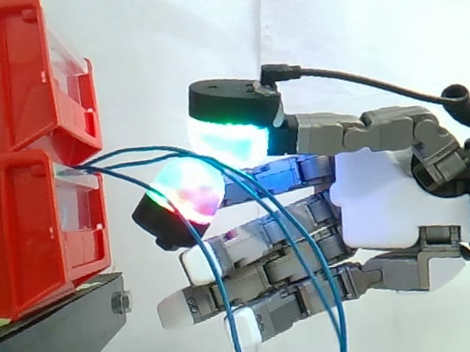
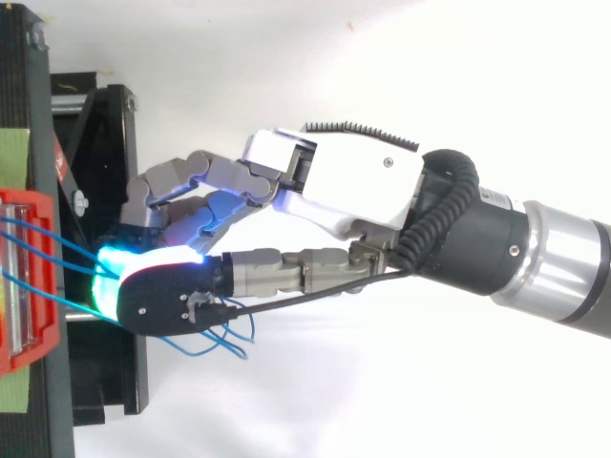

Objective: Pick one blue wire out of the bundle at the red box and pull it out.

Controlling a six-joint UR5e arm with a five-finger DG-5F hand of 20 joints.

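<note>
**Hand at the blue wires by the red box**

The hand reaches in from the right, just beside the red boxes. The boxes sit one on top of the other on a black stand. Behind them hangs a white curtain.

The blue wires come out of the front of the lower red box. They bend over to the hand and then hang down in long loops in front of it.

The thumb is on top and glows green and white. One of the fingers is curled up under it and glows red and green. The two are close together, with the blue wires passing in front of them. The other fingers lie lower down, nearly straight, pointing at the boxes.

From above, the hand has its thumb tip close to the red box edge, and the wires run from the box to it.
</note>
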